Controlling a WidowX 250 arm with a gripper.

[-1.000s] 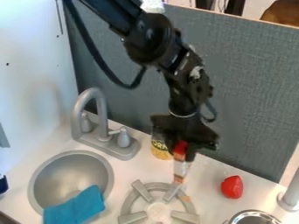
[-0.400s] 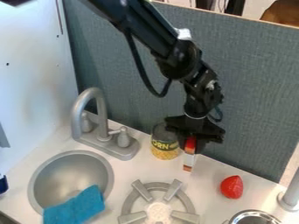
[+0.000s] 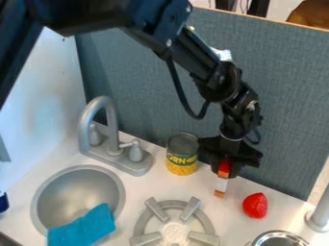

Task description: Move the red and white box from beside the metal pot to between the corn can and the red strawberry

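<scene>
The black gripper (image 3: 225, 169) hangs over the back of the counter, right of the corn can (image 3: 182, 154) and up and left of the red strawberry-like toy (image 3: 255, 205). It is shut on a small upright box (image 3: 221, 185), red at the top, white in the middle and orange at its lower end. Whether the box's lower end touches the counter, I cannot tell.
A grey burner (image 3: 175, 232) lies at the front centre. To the left are a round sink (image 3: 42, 202) with a blue cloth (image 3: 83, 227) over its edge and a grey faucet (image 3: 110, 126). A metal pot (image 3: 280, 239) stands front right, and a grey panel (image 3: 283, 105) rises behind.
The gripper has moved right and a little back, away from the burner, carrying the box with it. The corn can, partly covered before, now shows fully.
</scene>
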